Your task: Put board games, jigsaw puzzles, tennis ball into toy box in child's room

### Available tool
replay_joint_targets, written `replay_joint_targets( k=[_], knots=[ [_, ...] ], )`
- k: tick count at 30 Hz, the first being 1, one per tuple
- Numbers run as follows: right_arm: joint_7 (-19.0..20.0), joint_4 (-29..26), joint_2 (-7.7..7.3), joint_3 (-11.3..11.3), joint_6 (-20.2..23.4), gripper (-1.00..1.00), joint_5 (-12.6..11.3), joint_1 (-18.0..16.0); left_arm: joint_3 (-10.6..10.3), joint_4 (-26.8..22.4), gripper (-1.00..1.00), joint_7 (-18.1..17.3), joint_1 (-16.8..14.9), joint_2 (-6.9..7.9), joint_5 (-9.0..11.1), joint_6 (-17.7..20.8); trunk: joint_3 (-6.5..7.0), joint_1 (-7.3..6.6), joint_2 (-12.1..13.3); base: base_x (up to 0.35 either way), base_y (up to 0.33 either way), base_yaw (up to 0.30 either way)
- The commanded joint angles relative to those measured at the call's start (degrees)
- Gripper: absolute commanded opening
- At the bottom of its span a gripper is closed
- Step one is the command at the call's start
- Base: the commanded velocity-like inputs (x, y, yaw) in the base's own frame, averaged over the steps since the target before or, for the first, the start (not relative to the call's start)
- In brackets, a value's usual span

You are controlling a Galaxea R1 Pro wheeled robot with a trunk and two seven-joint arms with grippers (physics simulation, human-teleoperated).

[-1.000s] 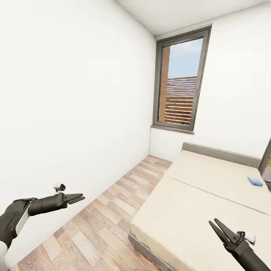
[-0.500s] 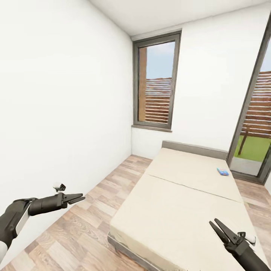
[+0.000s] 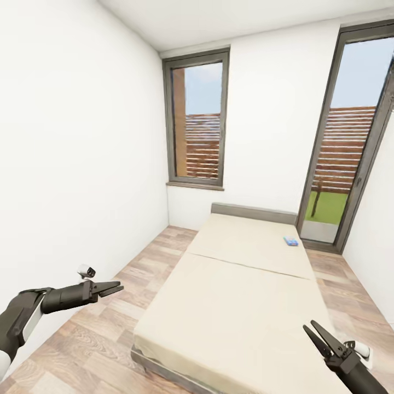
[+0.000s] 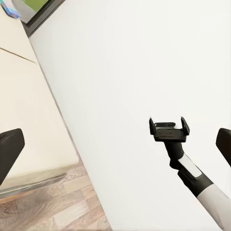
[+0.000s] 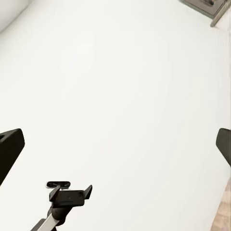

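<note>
We judge the step in hand to be the approach to the bed [image 3: 241, 295]. To do it well we should drive toward the far end and halt within reach of the board game [image 3: 290, 241], at about one o'clock in the head view. It looks small, flat and blue, lying on the mattress near the headboard. The left gripper [image 3: 109, 288] and right gripper [image 3: 318, 335] both hold jaws parted, empty.

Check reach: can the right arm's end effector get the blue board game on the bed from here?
Probably not. The blue board game lies near the far end of the bed, by the headboard, while the right end effector, open, hangs over the near corner. Nothing blocks the way; it looks too far without driving closer.
</note>
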Motion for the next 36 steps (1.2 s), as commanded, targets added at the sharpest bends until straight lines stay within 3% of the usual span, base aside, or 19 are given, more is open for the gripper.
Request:
replay_joint_targets(
  k=[1, 36],
  knots=[
    [-0.04, 0.0, -0.01, 0.03, 0.44, 1.0, -0.31, 0.02, -0.02, -0.01, 1.0, -0.2, 0.01, 0.02, 0.0, 0.61, -0.01, 0.02, -0.03, 0.0, -0.012, -0.28],
    [-0.22, 0.04, 0.14, 0.11, 0.38, 1.0, 0.13, 0.02, 0.15, -0.01, 1.0, -0.2, 0.01, 0.03, 0.0, 0.31, -0.01, 0.02, -0.03, 0.008, -0.005, -0.274]
  ],
)
